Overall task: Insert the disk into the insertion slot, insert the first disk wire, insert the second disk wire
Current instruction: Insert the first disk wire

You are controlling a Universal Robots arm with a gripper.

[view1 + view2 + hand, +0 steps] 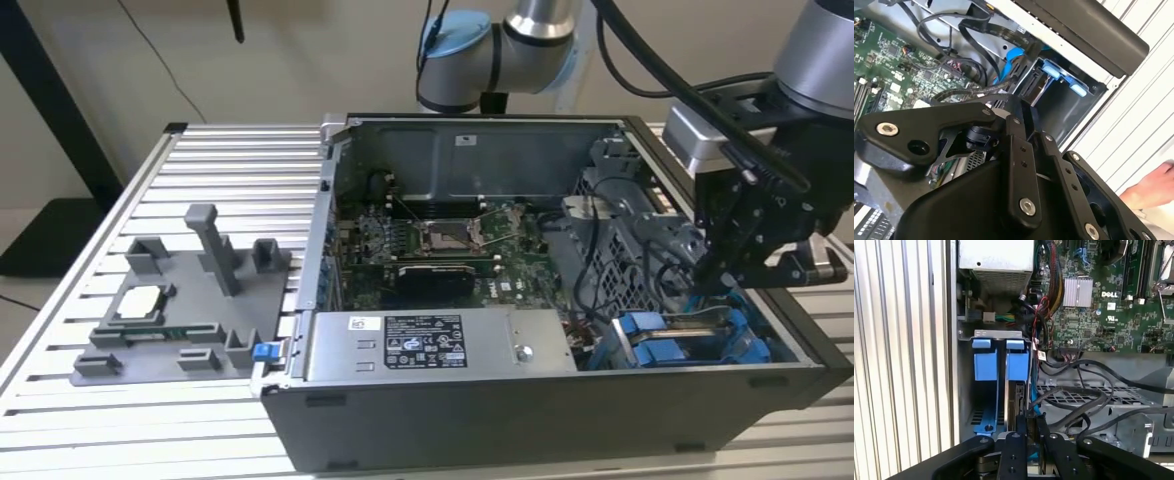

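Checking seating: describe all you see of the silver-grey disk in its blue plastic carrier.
The silver-grey disk in its bright blue plastic carrier stands on edge in the grey sheet-metal drive bay, beside a second blue carrier, thin dark edge showing. Black cables pass alongside; the black gripper hangs close over it.

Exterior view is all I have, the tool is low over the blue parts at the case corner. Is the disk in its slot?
Observer: In the first wrist view the disk stands on edge in the insertion slot, beside a blue carrier, just ahead of the tool.
Operator: Cables close by?
Observer: Black cables cross the perforated cage right beside the slot.
Operator: Anyone around?
Observer: The second wrist view shows a person's hand outside the case wall.
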